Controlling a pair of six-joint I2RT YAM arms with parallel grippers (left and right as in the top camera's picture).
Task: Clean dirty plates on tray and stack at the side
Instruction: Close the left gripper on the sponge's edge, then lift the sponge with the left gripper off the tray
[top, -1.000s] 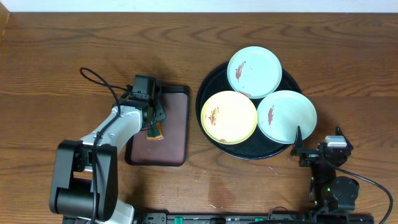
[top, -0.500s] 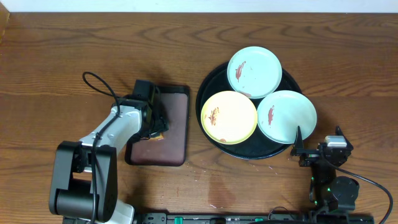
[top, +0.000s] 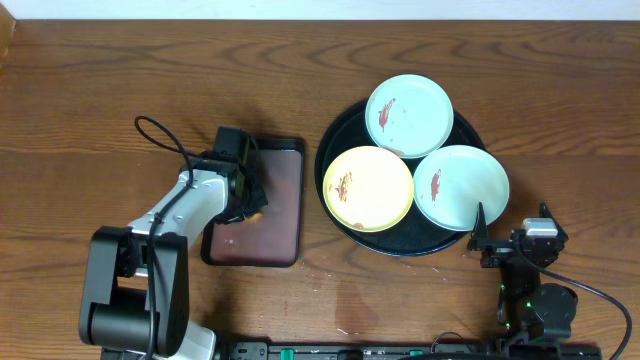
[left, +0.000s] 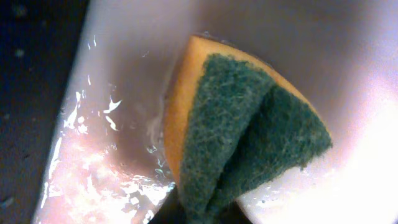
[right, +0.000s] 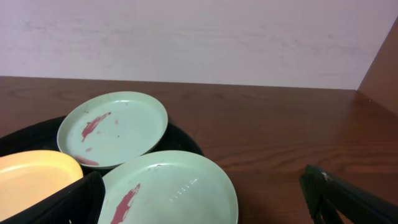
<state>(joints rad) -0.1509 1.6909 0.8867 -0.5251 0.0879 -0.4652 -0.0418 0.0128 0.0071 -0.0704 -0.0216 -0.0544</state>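
Note:
Three smeared plates lie on the black tray (top: 331, 150): a mint one at the back (top: 409, 115), a yellow one (top: 368, 187) and a mint one at the front right (top: 461, 187). All three show reddish-brown smears, also in the right wrist view on the back and front mint plates (right: 168, 186). My left gripper (top: 246, 203) is down on the maroon tray (top: 281, 215), shut on a folded orange and green sponge (left: 249, 137). My right gripper (top: 508, 228) is open and empty, just in front of the front mint plate.
The maroon tray's surface looks wet and glossy around the sponge (left: 112, 155). Bare wooden table (top: 120, 80) lies left and behind. A black cable (top: 160, 135) loops from the left arm.
My left gripper has shifted slightly towards the maroon tray's near side with the sponge, which is now mostly hidden under it. The right arm and the plates have not moved.

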